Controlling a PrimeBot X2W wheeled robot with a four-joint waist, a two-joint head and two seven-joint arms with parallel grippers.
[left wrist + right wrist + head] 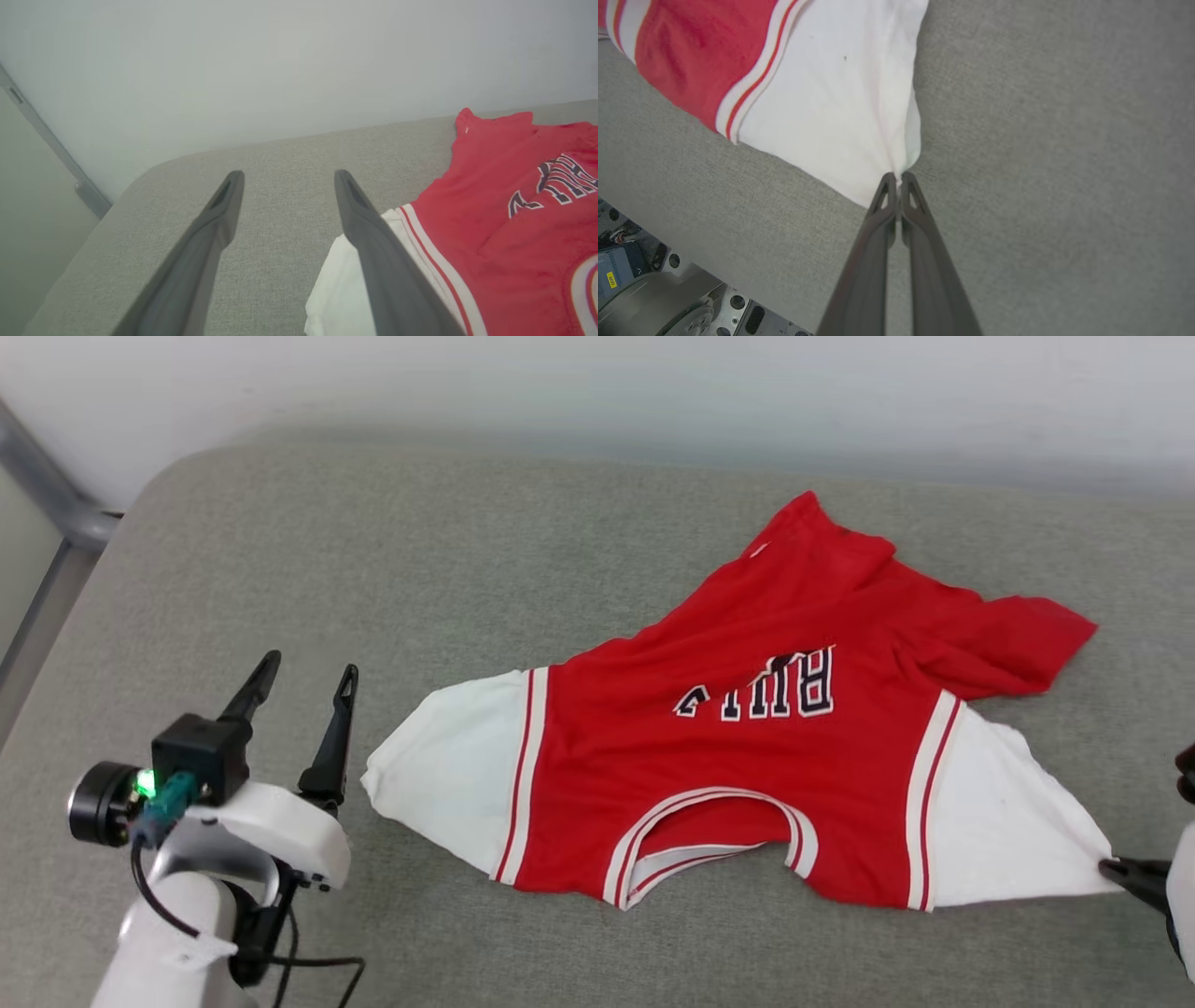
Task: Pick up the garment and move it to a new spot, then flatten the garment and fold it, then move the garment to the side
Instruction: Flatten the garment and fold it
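The head view looks forward and down from high over the cushion (280, 551), taking in the whole shirt (728, 756) and the wall (597, 383) behind. The left wrist view sits low beside the shirt, facing along the left pincer (288, 173) across the cushion toward that wall. The right wrist view hangs close over the shirt's white corner, looking steeply down past the right pincer (898, 176). All three share the shirt and the cushion.
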